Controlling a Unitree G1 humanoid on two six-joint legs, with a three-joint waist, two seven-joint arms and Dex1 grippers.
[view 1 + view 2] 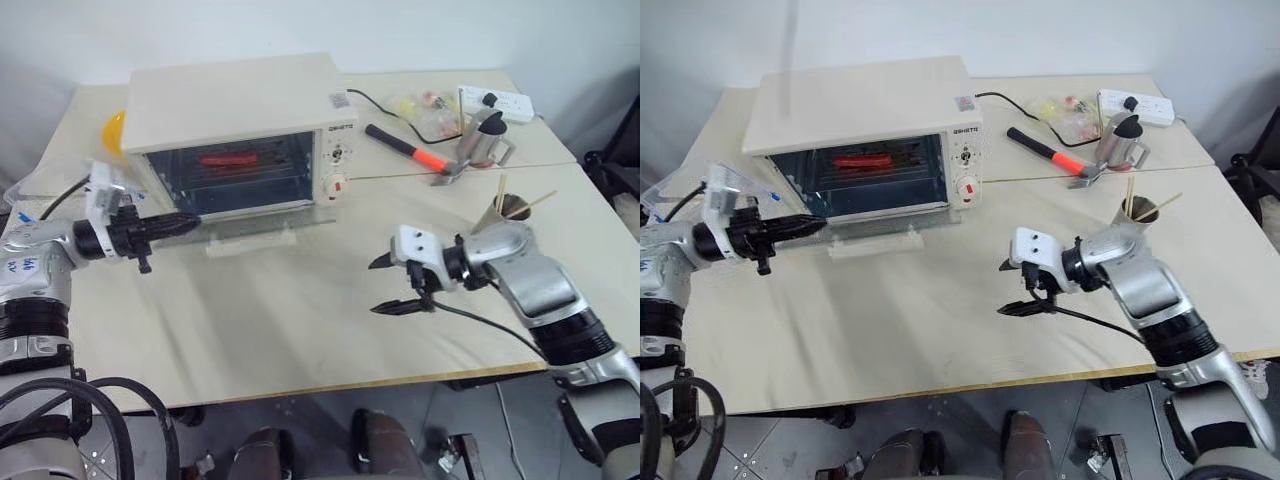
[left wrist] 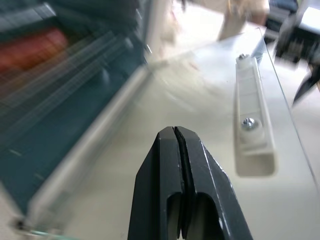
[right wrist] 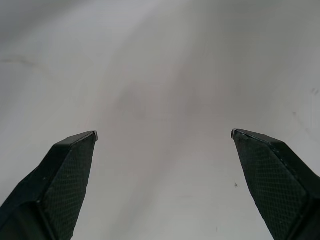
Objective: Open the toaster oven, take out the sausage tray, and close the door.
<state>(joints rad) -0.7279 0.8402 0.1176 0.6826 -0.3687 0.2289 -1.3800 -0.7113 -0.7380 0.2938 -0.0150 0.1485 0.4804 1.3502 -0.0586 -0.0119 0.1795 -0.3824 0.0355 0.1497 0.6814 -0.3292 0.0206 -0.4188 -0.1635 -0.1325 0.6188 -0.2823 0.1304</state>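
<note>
In the left eye view, the toaster oven (image 1: 235,125) sits at about 11 o'clock on the table (image 1: 300,330). Its door (image 1: 250,228) is folded only partly down in front of it, and the white handle (image 1: 252,241) lies at the door's front edge. Inside, the red sausage (image 1: 232,158) lies on the sausage tray (image 1: 235,172). The left gripper (image 1: 190,224) is at 9 o'clock. Its two black fingers are pressed together with nothing between them, and the tip is close to the left corner of the open door. The right gripper (image 1: 390,285) is at about 4 o'clock, above the bare table, with its fingers spread wide and holding nothing. A hammer (image 1: 410,152), a metal pitcher (image 1: 485,138) and a power strip (image 1: 495,100) lie at 1 o'clock. A cup with sticks (image 1: 500,212) stands at 3 o'clock.

The right eye view shows the same things.

In the left wrist view, the fingers (image 2: 170,170) are squeezed together over the glass door. The handle is at 3 o'clock, and the red sausage is blurred at 10 o'clock.

In the right wrist view, the two fingertips (image 3: 75,150) stand far apart, with plain table between them.
</note>
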